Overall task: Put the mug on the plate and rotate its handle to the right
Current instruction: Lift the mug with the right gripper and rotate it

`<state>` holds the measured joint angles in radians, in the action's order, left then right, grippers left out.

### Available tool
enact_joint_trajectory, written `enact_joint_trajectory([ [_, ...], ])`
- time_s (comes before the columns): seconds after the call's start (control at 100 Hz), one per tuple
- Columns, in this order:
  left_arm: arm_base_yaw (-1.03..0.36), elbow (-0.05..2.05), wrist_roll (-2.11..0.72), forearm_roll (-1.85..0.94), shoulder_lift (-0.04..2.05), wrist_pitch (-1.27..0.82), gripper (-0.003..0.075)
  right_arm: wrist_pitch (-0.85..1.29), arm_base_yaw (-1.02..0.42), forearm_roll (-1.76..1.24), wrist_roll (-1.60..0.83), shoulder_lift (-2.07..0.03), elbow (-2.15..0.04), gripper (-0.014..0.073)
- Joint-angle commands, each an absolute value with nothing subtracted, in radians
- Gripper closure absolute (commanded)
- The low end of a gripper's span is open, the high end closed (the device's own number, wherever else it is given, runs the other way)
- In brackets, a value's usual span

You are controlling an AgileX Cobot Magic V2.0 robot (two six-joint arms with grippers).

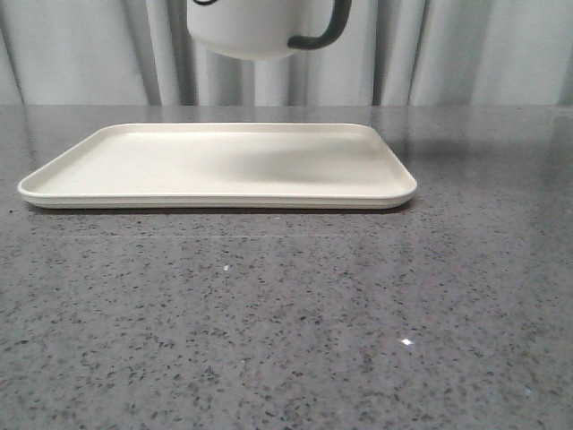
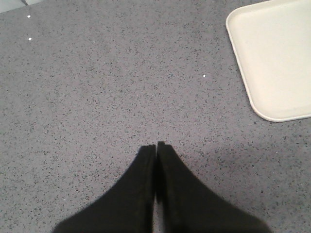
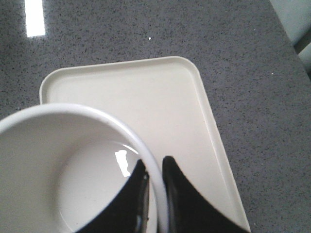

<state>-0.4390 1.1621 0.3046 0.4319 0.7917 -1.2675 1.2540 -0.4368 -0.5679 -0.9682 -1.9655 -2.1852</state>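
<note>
speckled grey table [image 1: 286,313], plate [image 1: 134,170] on it

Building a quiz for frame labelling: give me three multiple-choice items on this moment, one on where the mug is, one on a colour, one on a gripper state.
1. Where is the mug?
A. Held in the air above the plate
B. Standing on the plate
C. On the table beside the plate

2. What colour is the mug's handle?
A. White
B. Red
C. Black

3. How is the left gripper?
A. Shut on the mug
B. Shut, holding nothing
C. Wide open over the plate

Answers:
1. A: in the front view the mug's base hangs well clear of the plate, with its shadow on the plate below.
2. C: the loop is dark against the white body.
3. B: its fingers meet over bare table; the right gripper pinches the mug's rim.
</note>
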Motion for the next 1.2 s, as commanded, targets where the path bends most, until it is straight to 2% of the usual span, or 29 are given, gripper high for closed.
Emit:
enact_joint_trajectory([
  [0.0, -0.444, 1.184, 0.314, 0.452, 0.789, -1.231, 0.074, 1.337, -0.458, -0.591, -0.988, -1.914, -2.216, 0.0659],
  [0.28, -0.444, 1.184, 0.314, 0.452, 0.789, -1.229, 0.074, 1.337, -0.567, -0.377, -0.983, -1.94, -2.216, 0.0659],
  [0.95, -0.444, 1.127, 0.314, 0.452, 0.789, -1.222, 0.074, 1.336, -0.568, -0.411, -0.887, -1.988, -2.215, 0.0659],
  [1.19, -0.444, 1.127, 0.314, 0.45, 0.789, -1.233, 0.074, 1.337, -0.568, -0.411, -0.988, -1.988, -2.215, 0.0659],
])
